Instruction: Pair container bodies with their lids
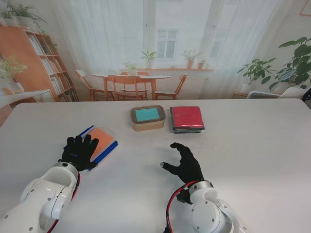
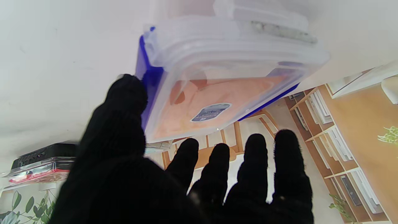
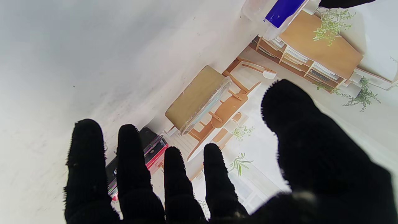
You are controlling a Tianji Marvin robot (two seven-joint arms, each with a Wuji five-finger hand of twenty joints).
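Observation:
A clear container with blue side clips and an orange lid lies on the white table at my left. My left hand, in a black glove, moves above its near edge with fingers spread, holding nothing; the thumb is near a blue clip. Farther off in the middle stands a tan container with a teal lid. Right of it sits a dark container with a red lid. My right hand hovers open over bare table, nearer to me than those two.
The table's far edge runs behind the two containers, with a printed room backdrop beyond. Bare tabletop spreads between my hands and to the far right.

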